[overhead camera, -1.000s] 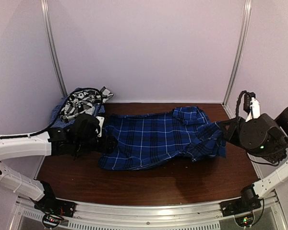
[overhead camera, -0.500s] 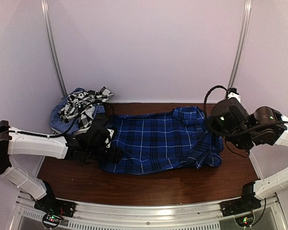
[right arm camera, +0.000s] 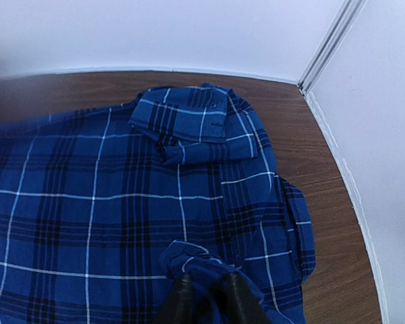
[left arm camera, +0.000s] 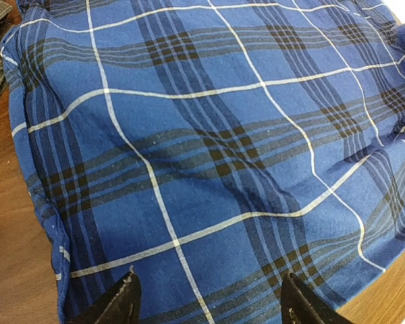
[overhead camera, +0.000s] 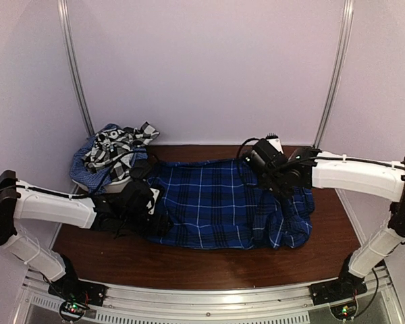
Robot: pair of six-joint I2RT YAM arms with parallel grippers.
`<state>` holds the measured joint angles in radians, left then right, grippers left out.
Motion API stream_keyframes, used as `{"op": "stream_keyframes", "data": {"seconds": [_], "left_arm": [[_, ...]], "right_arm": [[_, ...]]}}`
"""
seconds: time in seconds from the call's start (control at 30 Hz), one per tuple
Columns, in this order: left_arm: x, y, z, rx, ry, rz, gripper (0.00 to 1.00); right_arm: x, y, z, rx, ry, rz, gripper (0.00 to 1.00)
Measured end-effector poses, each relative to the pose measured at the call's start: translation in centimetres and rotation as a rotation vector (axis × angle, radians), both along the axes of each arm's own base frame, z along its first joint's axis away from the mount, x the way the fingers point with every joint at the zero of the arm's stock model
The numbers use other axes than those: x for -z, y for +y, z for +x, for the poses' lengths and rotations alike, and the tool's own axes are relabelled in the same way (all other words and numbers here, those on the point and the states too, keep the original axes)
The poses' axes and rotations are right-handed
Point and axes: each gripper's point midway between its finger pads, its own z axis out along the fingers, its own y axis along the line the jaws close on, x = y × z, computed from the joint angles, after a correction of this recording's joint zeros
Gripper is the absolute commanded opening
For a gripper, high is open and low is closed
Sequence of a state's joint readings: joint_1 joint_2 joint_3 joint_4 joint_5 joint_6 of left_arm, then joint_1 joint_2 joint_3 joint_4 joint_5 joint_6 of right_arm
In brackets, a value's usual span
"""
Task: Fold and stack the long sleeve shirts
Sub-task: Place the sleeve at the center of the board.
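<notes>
The blue plaid shirt [overhead camera: 209, 202] is spread flat across the middle of the tabletop [overhead camera: 209, 263], collar [right arm camera: 189, 118] toward the far right end. My left gripper [left arm camera: 206, 300] is wide, over the shirt's left end, nothing between the fingers. My right gripper [right arm camera: 208, 287] is narrow, tips at a bunched fold of the same shirt near its right end; can't tell if it's actually pinched. The other shirts [overhead camera: 111, 152] are heaped in the far-left corner, black-and-white plaid on top.
</notes>
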<state>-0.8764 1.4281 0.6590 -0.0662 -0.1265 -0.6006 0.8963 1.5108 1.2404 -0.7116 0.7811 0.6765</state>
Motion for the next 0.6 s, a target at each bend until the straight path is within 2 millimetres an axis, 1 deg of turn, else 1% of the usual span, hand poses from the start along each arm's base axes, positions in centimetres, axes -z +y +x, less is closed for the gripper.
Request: {"op": "stream_keyframes", "data": {"seconds": [0.1,0.17,0.23,0.27,0.33,0.4,0.47,0.6], "left_arm": [[0.0,-0.1,0.1,-0.001,-0.003,-0.002,0.75],[0.0,0.0,0.1,-0.001,-0.002,0.0,0.77],[0.1,0.2,0.0,-0.002,0.001,0.01,0.8],[0.2,0.3,0.0,-0.002,0.002,0.018,0.82],[0.2,0.6,-0.2,-0.002,0.004,0.03,0.85],[-0.2,0.9,-0.3,-0.003,-0.005,0.038,0.91],[-1.0,1.2,-0.2,-0.006,-0.021,0.037,0.95],[-2.5,1.5,0.2,-0.02,-0.055,0.037,0.97]], "right_arm": [[2.3,1.3,1.5,-0.034,0.064,-0.08,0.52],[3.2,2.0,2.0,-0.05,0.091,-0.115,0.61],[3.4,2.2,2.1,-0.056,0.105,-0.126,0.7],[3.5,2.1,1.9,-0.059,0.114,-0.131,0.78],[3.1,1.7,1.4,-0.063,0.124,-0.123,0.86],[2.9,1.0,0.4,-0.071,0.131,-0.089,0.9],[2.8,0.1,-0.9,-0.078,0.143,-0.048,0.93],[3.8,-2.0,-4.2,-0.109,0.172,0.061,0.93]]}}
